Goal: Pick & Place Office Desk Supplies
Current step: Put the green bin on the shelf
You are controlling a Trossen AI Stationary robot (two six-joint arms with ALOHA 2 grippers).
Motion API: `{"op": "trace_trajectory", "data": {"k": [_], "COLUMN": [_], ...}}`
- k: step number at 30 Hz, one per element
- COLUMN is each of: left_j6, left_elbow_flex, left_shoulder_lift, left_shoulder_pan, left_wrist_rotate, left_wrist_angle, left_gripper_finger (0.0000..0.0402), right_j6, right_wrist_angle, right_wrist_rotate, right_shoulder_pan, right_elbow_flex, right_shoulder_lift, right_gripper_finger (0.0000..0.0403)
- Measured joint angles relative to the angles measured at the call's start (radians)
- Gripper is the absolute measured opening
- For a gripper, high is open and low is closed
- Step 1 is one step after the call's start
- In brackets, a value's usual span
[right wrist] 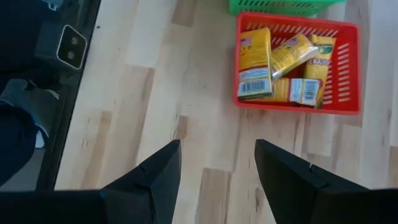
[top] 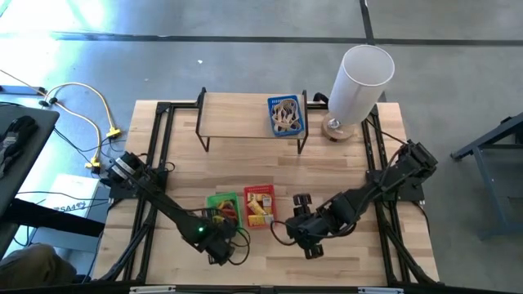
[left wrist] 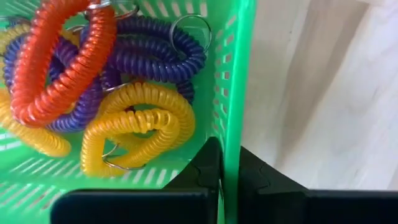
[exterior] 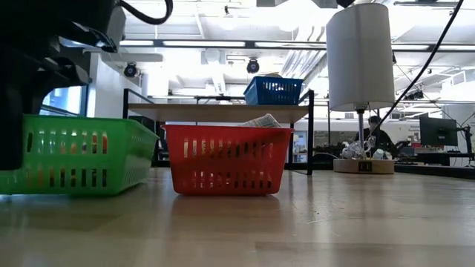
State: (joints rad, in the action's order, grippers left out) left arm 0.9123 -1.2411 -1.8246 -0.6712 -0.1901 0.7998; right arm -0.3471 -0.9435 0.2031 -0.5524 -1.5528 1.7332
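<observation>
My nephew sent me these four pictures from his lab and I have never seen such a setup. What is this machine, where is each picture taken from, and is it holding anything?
It is a robot with two dark arms at a wooden table. One picture looks straight down, one looks level across the table, and two come from cameras on the arms' wrists. On the table stand a green basket of coiled rings, a red basket of yellow packets, a shelf carrying a blue basket, and a white cylinder. The left gripper is shut on the green basket's wall. The right gripper is open over bare wood, holding nothing.
</observation>
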Motion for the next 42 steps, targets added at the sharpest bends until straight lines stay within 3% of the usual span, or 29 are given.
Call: {"op": "trace_trajectory", "data": {"k": [7, 12, 22, 28, 34, 42], "left_j6": [-0.1, -0.084, -0.116, -0.227, -0.462, -0.708], "left_elbow_flex": [0.0, -0.031, -0.288, -0.428, -0.448, -0.448], "left_shoulder_lift": [0.045, 0.095, 0.12, 0.12, 0.18, 0.308], "left_shoulder_pan": [0.03, 0.051, 0.056, 0.095, 0.206, 0.457], "left_wrist_rotate": [0.064, 0.069, -0.091, -0.161, -0.204, -0.26], "left_wrist_angle": [0.058, 0.189, 0.57, 0.769, 0.773, 0.773], "left_gripper_finger": [0.0002, 0.0001, 0.0001, 0.0001, 0.0001, 0.0001], "right_j6": [0.0, 0.0, 0.002, 0.003, 0.009, 0.011], "right_wrist_angle": [0.018, 0.018, 0.021, 0.021, 0.035, 0.061], "right_wrist_rotate": [0.002, 0.003, 0.003, 0.004, 0.016, 0.034], "right_shoulder_pan": [-0.024, -0.047, -0.07, -0.07, -0.07, -0.069], "right_elbow_flex": [0.001, 0.001, 0.001, 0.001, 0.001, 0.0], "right_shoulder_lift": [0.0, 0.0, 0.0, 0.0, 0.0, 0.0], "right_gripper_finger": [0.0193, 0.0193, 0.0193, 0.0193, 0.0193, 0.0193]}}
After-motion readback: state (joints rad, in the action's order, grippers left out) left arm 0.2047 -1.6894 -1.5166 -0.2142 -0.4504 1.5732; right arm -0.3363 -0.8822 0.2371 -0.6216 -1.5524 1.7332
